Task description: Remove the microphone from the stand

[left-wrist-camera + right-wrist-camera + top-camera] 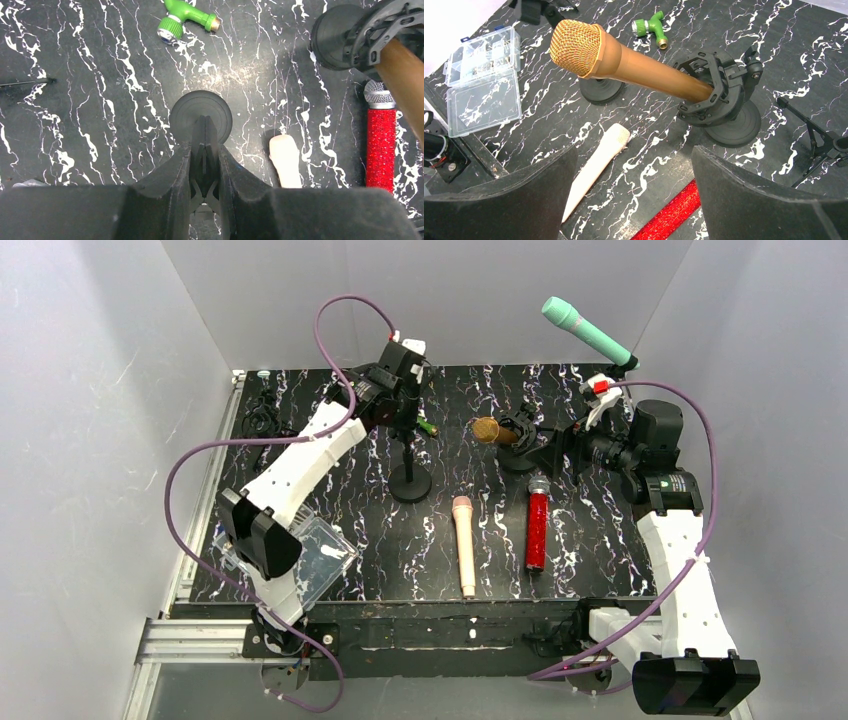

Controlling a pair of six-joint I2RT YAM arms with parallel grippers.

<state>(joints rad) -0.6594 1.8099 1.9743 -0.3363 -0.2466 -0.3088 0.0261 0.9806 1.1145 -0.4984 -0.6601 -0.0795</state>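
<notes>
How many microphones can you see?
4: gold microphone in the stand, pink microphone and red microphone lying on the table, teal microphone raised at back right.

Bright, even overhead light fills all views. Soft glare whitens the marbled table (235,75). Near fingers (499,200) look slightly blurred.

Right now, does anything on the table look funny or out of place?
Yes. A green tap fitting lies near the back, and it isn't microphone gear. The pink microphone and red microphone lie flat on the table, on no stand. The gold microphone sits tilted in its mount.
</notes>
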